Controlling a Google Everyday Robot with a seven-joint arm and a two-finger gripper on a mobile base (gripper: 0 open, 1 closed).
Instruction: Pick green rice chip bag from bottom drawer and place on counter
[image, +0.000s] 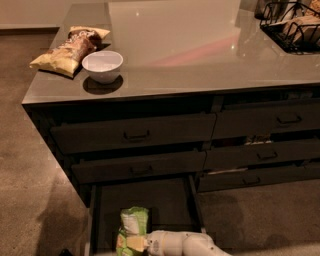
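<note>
White claw, at the tip of a pale rounded arm that comes in from the lower right edge, sits against the right side of the small crinkly light-green rice chip bag, low on the bag. Whether the claw is clenched on the bag or released cannot be told.

The bag is seen against the wide, shallow dark-grey bottom drawer, which is pulled open; the bag is near the drawer's front, left of its middle, with bare drawer floor behind and to the right of it.

Above the bag, two dark handled drawers of the same column are shut. Over them, well above the bag, spreads the large glossy grey-brown desk. On it, above and a little left of the bag, stands a small white bowl, and just beyond the bowl lies a yellow-and-brown chip bag. Far to the bag's upper right, at the desk's corner, is a black wire basket.
</note>
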